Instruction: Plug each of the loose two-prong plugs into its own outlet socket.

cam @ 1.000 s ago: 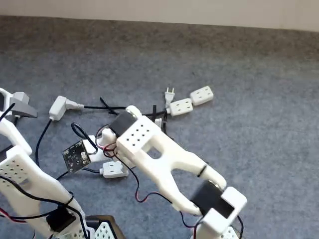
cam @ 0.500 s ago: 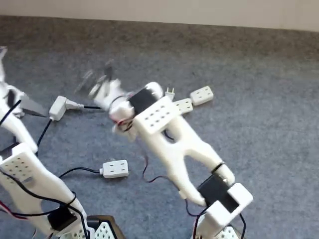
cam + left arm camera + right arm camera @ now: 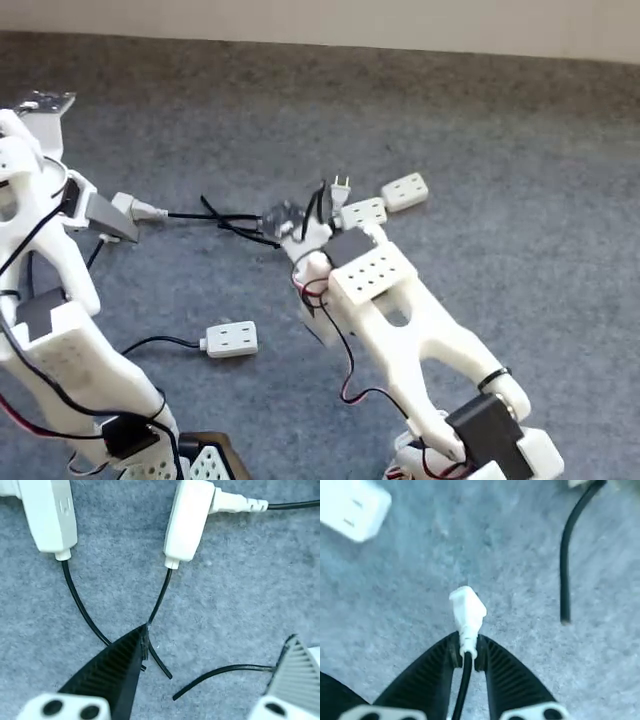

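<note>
Fingers (image 3: 437, 667) of the right gripper (image 3: 466, 647) are pressed onto a small white plug (image 3: 467, 611) — they pinch it at the end where its black cord (image 3: 465, 680) comes out; the plug's other end points away from the gripper, toward the grey carpet (image 3: 520, 555), and I cannot tell if it touches. Seen from above, this gripper (image 3: 297, 225) is in the middle of the scene, just left of a pair of outlet sockets (image 3: 363, 213) that lie side by side; a two-prong plug (image 3: 342, 185) lies just at the far side of them, prongs pointing far. A third socket (image 3: 232, 340) lies nearer and more to the left, well apart from the pair. The left gripper (image 3: 218, 637) hangs at the far left with its fingers (image 3: 120, 665) spread wide, holding nothing — below it two white plug bodies (image 3: 187, 517) lie on the carpet, each with a black cable (image 3: 82, 610).
</note>
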Robot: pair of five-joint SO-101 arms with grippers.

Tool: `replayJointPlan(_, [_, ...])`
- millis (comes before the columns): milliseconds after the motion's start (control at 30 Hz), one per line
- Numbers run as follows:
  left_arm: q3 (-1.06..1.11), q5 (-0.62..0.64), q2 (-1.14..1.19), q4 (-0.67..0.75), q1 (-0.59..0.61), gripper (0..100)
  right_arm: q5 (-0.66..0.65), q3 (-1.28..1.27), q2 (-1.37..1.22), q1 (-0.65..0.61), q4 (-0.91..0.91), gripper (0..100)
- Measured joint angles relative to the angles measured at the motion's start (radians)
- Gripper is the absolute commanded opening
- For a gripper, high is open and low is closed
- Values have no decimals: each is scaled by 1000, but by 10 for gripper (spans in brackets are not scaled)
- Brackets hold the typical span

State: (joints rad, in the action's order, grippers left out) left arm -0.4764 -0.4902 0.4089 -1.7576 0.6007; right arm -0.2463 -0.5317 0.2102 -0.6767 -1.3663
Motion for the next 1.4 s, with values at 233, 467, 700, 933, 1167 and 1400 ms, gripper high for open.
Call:
replayJointPlan(233, [20,0,-25,9,40,396,-130,-127,15,0,80,264])
replayJointPlan(467, [28,-18,-32,64,71,396,-143,-135,172,0,152,164])
replayJointPlan(700, [28,-26,-32,117,92,396,-267,-311,247,0,86,164])
replayJointPlan(933, [28,-35,-32,143,104,396,-298,-443,252,0,155,164])
replayJointPlan(1167, [29,-81,-32,236,172,396,-189,-446,259,-23,164,164])
replayJointPlan(1400, [107,-81,60,494,278,396,-117,-454,259,-66,229,164])
